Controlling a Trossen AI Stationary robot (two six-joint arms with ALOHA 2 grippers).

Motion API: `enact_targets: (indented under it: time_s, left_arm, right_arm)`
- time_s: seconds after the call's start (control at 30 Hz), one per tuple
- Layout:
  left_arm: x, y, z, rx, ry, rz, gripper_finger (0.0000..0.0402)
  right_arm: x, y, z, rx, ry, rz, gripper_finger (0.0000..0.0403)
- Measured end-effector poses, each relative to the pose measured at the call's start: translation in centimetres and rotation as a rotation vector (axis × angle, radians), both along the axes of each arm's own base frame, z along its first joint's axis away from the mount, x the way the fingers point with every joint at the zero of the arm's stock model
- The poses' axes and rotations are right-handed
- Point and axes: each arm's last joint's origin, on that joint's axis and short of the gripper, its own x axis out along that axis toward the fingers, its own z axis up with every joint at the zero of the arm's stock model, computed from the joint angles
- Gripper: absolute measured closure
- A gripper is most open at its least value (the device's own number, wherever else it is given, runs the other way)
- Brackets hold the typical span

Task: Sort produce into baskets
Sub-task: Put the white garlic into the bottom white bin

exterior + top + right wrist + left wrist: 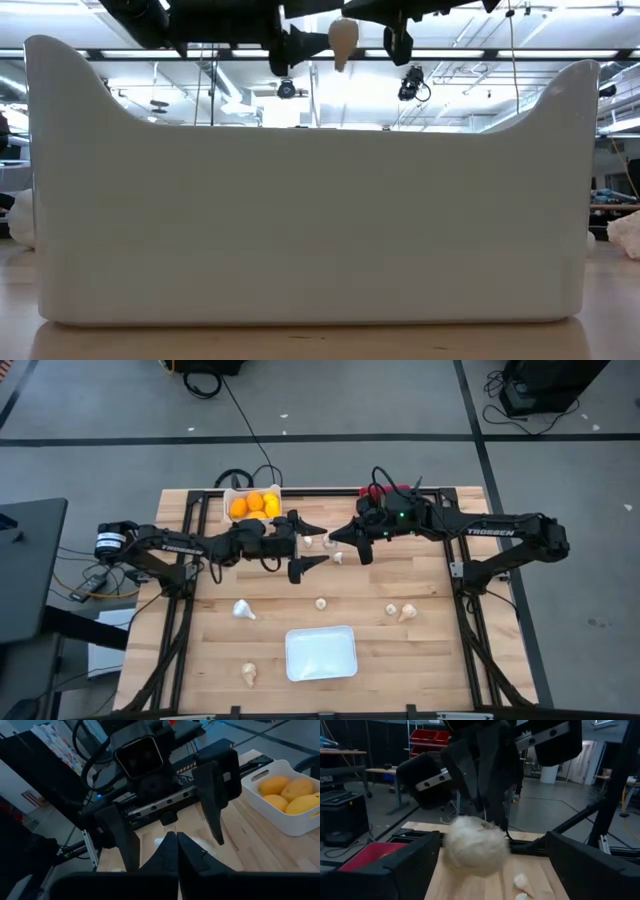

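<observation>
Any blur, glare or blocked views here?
Left wrist view: garlic bulb between the open left gripper is blurred. Low view: white tray wall blocks most of the scene, ceiling lights blown out. Right wrist view: dim foreground, fingers dark.

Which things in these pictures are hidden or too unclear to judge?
- Red bin: high view, right arm covers it; contents unseen.
- Table: low view, the white tray blocks it.
- Garlic bulb: left wrist view, blurred; whether the shut right gripper holds it is unclear.
</observation>
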Motion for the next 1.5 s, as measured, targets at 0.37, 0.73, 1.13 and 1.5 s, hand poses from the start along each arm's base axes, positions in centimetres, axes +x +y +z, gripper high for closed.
enact_targets:
  time_s: [0.37, 0.73, 1.13, 1.5]
  left_arm:
    - [0.01, -0.06, 0.01, -0.024, 0.001, -0.019, 0.0114]
    - [0.0, 0.09, 0.02, -0.059, -0.003, 0.032, 0.0133]
    - [0.0, 0.04, 0.07, -0.078, -0.01, 0.017, 0.0031]
    - [0.6, -0.03, -0.47, -0.098, -0.027, -0.054, 0.008]
  right_arm:
    - [-0.04, -0.28, 0.01, -0.001, -0.002, -0.01, 0.0402]
    - [-0.02, -0.29, 0.05, 0.0, -0.007, -0.01, 0.0402]
    - [0.12, -0.06, 0.4, 0.013, -0.042, -0.011, 0.0401]
    - [0.12, -0.02, 0.41, 0.021, -0.043, -0.008, 0.0401]
